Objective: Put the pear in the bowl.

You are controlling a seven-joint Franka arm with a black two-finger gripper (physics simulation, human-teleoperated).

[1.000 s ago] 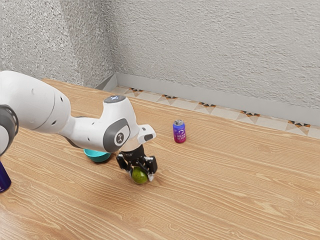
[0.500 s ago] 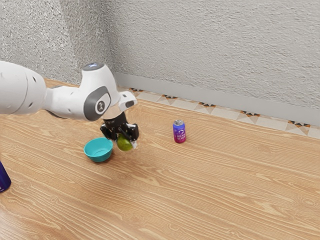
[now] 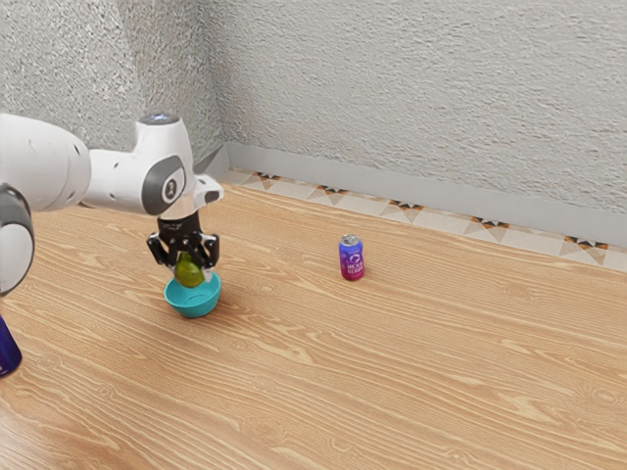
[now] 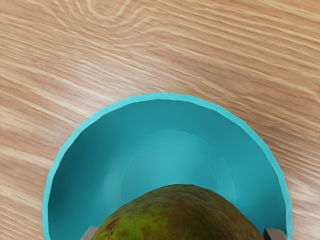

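Observation:
My black gripper (image 3: 190,271) is over the bowl in the exterior view, shut on the green pear (image 3: 188,273). The teal bowl (image 3: 194,307) stands on the table directly below, its far part hidden behind the pear and fingers. From the wrist view, the pear (image 4: 182,216) looks large and brown-green in front of the bowl (image 4: 175,155), with a fingertip (image 4: 274,234) at its side.
On the wooden table (image 3: 392,372), a blue and magenta can (image 3: 352,258) stands upright, well toward the exterior view's right from the bowl. A dark blue object (image 3: 6,349) is cut off at the exterior view's left edge.
Lifted off the table, the pear has travelled with my gripper toward the exterior view's left and now hangs over the bowl. The bowl and can have stayed where they were.

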